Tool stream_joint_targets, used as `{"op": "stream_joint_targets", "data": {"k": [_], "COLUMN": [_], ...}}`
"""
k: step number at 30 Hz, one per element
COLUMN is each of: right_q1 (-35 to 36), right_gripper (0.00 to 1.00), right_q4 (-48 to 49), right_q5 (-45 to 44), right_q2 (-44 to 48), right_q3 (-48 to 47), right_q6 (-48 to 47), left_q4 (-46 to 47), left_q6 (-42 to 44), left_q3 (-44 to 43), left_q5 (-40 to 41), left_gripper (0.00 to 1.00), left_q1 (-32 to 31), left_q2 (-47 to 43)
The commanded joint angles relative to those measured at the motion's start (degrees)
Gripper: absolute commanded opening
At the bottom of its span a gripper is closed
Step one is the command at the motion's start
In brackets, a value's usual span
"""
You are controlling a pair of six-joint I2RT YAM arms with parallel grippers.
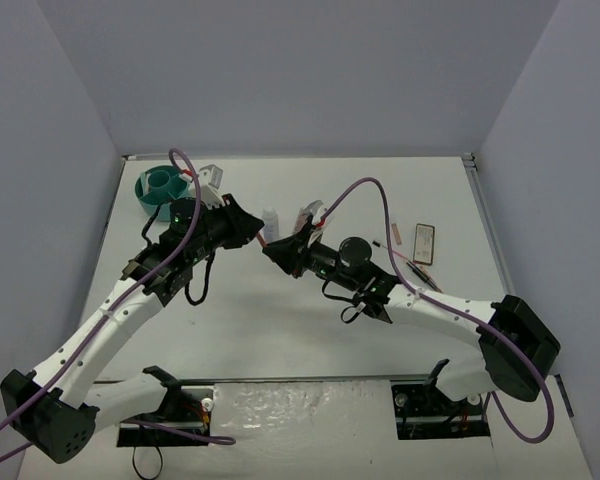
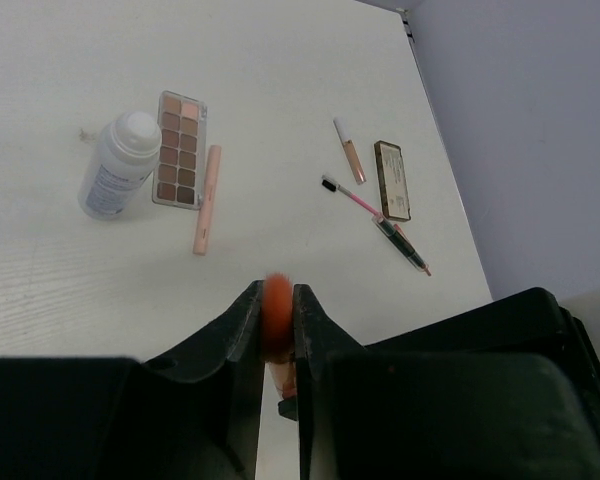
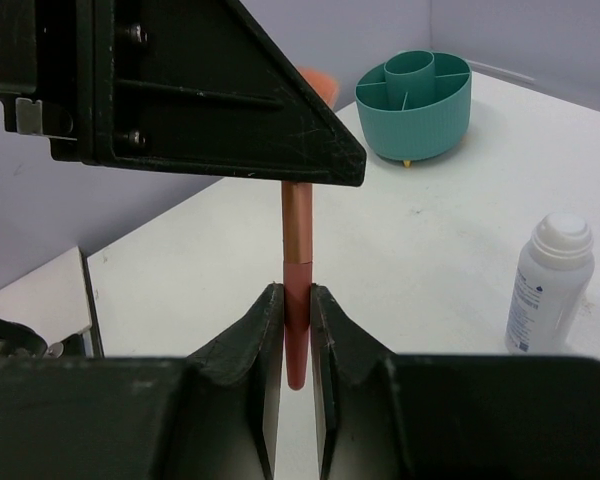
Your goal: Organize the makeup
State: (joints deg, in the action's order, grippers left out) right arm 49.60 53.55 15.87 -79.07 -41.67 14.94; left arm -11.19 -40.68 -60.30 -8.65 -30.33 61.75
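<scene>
Passing the brush (image 3: 297, 225) between arms looked to be the step in hand. It hung in mid-air above the table (image 2: 280, 60), between the two wrists and well apart from the other makeup. The right gripper (image 3: 297, 310) was clenched on its pink handle. The left gripper (image 2: 276, 292) was clenched on its orange tip.

To do this well, the right jaws should let go only once the left hold was sure. That hold sat on what looked like the soft end, so it might slip. A grip lower, on the copper neck, would probably be safer. The right arm should then back away along the handle's line, not sideways, so as not to twist the brush loose. The left arm, the nearer to the tub (image 3: 415, 105), could then carry it there and lower it handle first into a compartment.

Counted on the table:
- one white bottle (image 2: 110, 178), standing upright
- one palette (image 2: 178, 148), touching the bottle or just beside it
- one pink stick (image 2: 207, 200), along the palette's edge
- one short peach tube (image 2: 350, 152)
- one compact (image 2: 391, 180)
- one pink wand (image 2: 348, 195) with a black tip
- one dark pencil (image 2: 405, 248)

With the held brush that made eight items. There was one tub, and none of the makeup showed in it.
</scene>
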Motion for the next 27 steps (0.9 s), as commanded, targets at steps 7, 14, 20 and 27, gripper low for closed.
{"op": "stream_joint_targets", "data": {"k": [7, 14, 20, 27], "right_q1": [-0.2, -1.8, -3.8, -8.4], "right_gripper": [0.82, 1.00, 1.00, 1.00], "right_q4": [-2.7, -16.6, -23.0, -21.9], "right_q5": [-3.9, -13.8, -23.0, -23.5], "right_q2": [0.5, 4.9, 11.1, 14.4], "right_q3": [-3.8, -5.5, -2.3, 2.1], "right_q6": [-1.7, -6.1, -6.3, -6.2], "left_q4": [1.3, 0.1, 7.0, 16.5], "left_q6": [3.5, 7.9, 5.3, 3.1], "left_q3": [-2.1, -4.8, -5.7, -9.8], "left_q5": [7.6, 23.2, 24.5, 26.9], "left_gripper": [0.00, 0.00, 0.00, 0.00], "left_q1": [-0.3, 5.0, 17.4, 28.1], "left_q2": [0.1, 2.5, 7.2, 17.5]}}
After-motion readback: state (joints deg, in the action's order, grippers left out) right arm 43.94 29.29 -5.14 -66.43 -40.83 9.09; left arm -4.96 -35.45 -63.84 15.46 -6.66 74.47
